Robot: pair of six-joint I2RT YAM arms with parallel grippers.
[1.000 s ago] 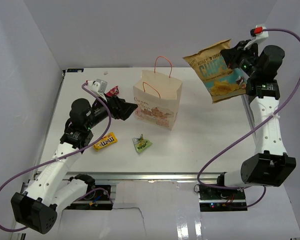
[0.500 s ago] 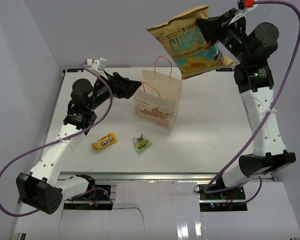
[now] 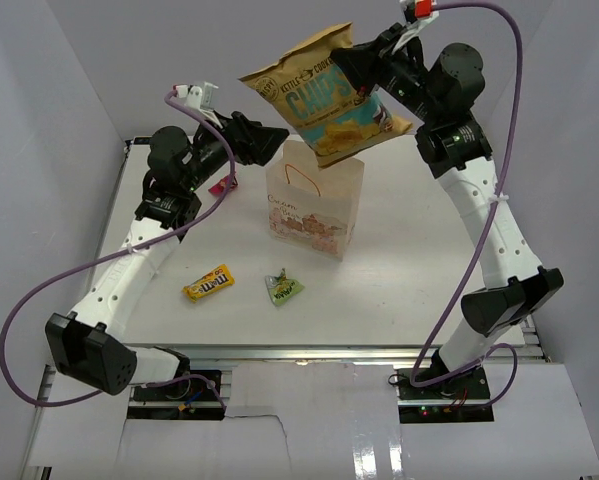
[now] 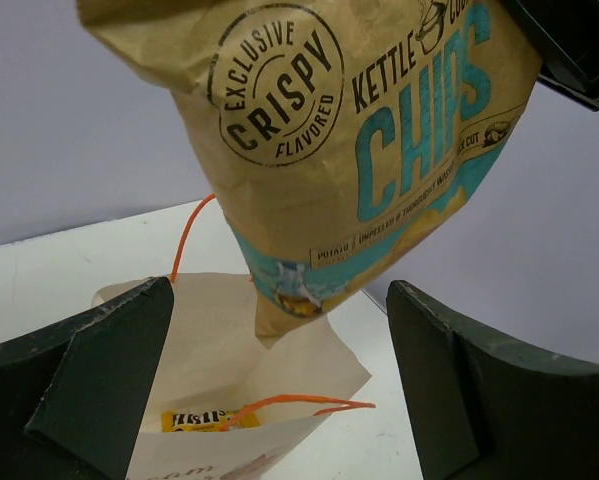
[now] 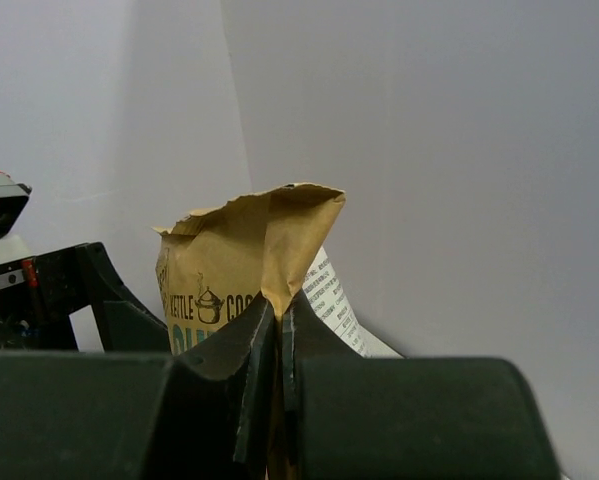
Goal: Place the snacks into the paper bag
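1. Chip bag [image 3: 324, 95]: pinched at its side edge, just below a top corner, by the right gripper [image 3: 359, 70], which is closed hard on the seam, and hanging in the air below those fingers.
2. Hangs tilted rather than plumb, long axis running down and away from the grip, lowest corner aimed at the open mouth of the paper bag [image 3: 314, 210].
3. From the right gripper: paper bag straight below, mouth up. In the left wrist view the corner is at about the level of the rim; whether past it cannot be told.
4. Left gripper [image 3: 267, 140]: spread as wide as it goes, holding nothing, above the bag's mouth and just beside its left rim, chip bag straight ahead between the two fingers.
5. Well below and nearer the bases, out on the table [image 3: 419, 250]: M&M's packet [image 3: 209, 285] and green packet [image 3: 284, 290], both closer to the left gripper than the right. Red-pink packet [image 3: 219, 185] half hidden behind the left arm.
6. Judged next: straight descent by the right arm, long axis turned more upright first, since the chip bag looks nearly as wide as the mouth and could catch a rim or an orange handle.
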